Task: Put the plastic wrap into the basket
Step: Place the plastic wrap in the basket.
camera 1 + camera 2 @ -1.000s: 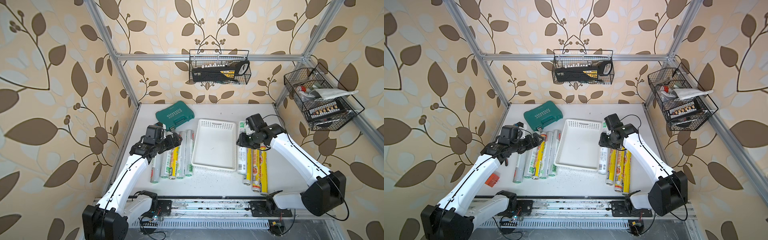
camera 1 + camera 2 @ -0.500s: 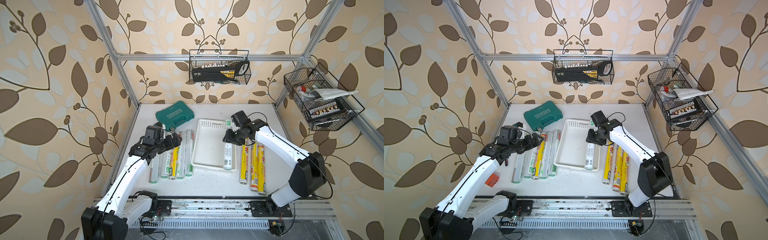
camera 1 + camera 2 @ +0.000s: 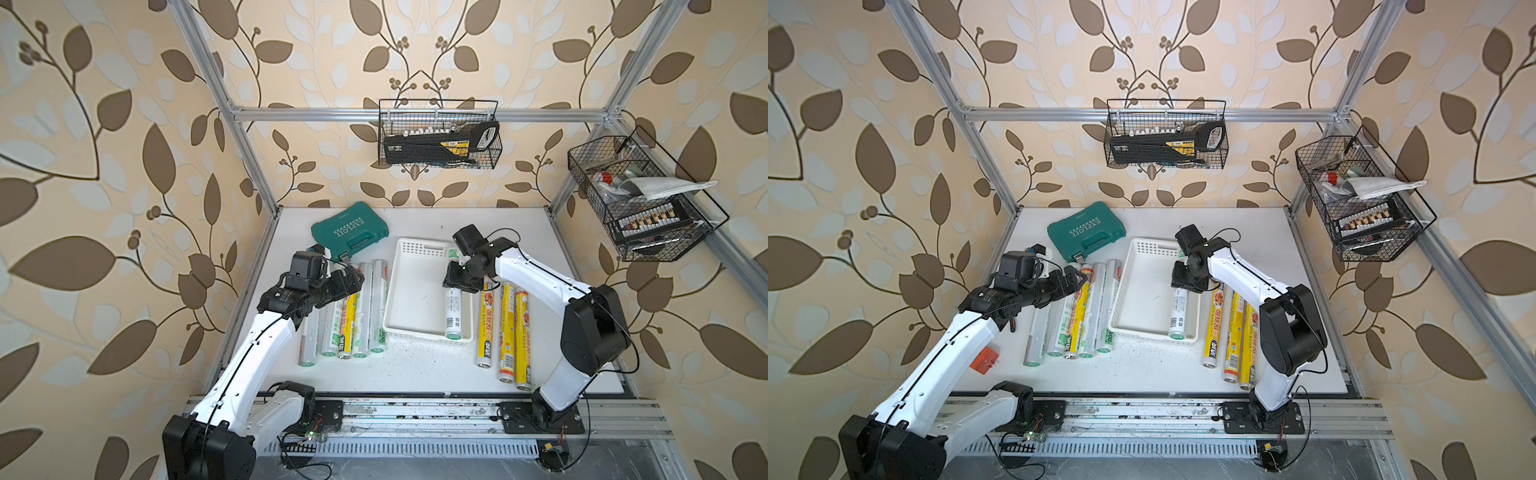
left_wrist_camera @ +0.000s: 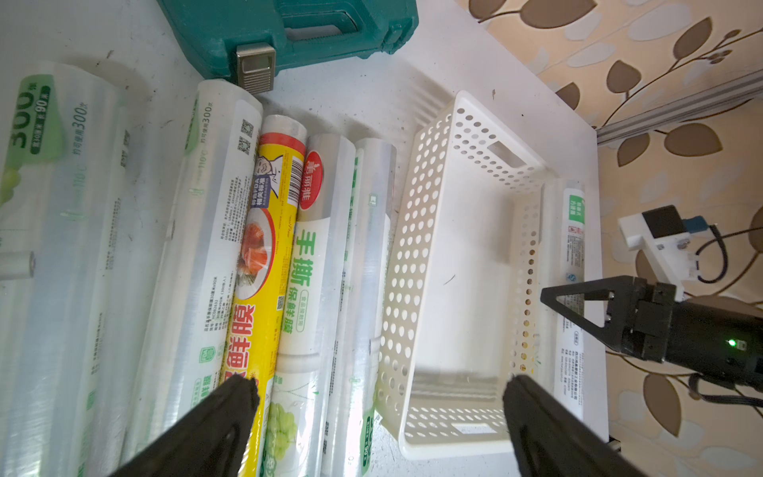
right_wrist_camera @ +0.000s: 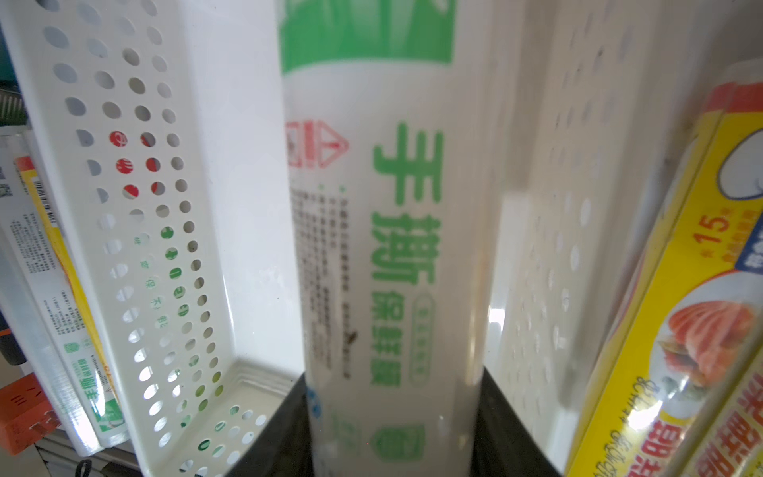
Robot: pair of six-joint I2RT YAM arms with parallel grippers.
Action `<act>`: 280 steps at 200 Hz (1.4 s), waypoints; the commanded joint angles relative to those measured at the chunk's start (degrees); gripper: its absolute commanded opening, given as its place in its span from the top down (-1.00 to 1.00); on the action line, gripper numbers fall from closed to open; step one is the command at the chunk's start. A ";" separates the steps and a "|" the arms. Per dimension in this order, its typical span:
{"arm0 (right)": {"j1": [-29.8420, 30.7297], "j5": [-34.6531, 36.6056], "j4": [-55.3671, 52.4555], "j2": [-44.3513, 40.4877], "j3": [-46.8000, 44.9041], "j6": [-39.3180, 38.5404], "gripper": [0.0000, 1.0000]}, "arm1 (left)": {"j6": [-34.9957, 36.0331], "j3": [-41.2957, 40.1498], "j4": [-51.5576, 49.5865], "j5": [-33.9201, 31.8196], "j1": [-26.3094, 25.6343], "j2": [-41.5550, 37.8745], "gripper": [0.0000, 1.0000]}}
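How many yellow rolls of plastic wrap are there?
4. One yellow roll lies among the silvery rolls on the left of the white perforated plastic basket. Three more yellow rolls lie side by side on its right. None seems hidden.

Left arm (image 3: 257, 349) and right arm (image 3: 536, 276): white links, black joints, thin black cables. The left gripper (image 4: 380, 386) is black.
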 commanded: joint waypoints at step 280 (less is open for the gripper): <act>-2.20 11.85 0.34 6.78 0.56 -7.55 0.26 | 0.57 0.97 1.22 0.19 -0.66 1.35 -0.98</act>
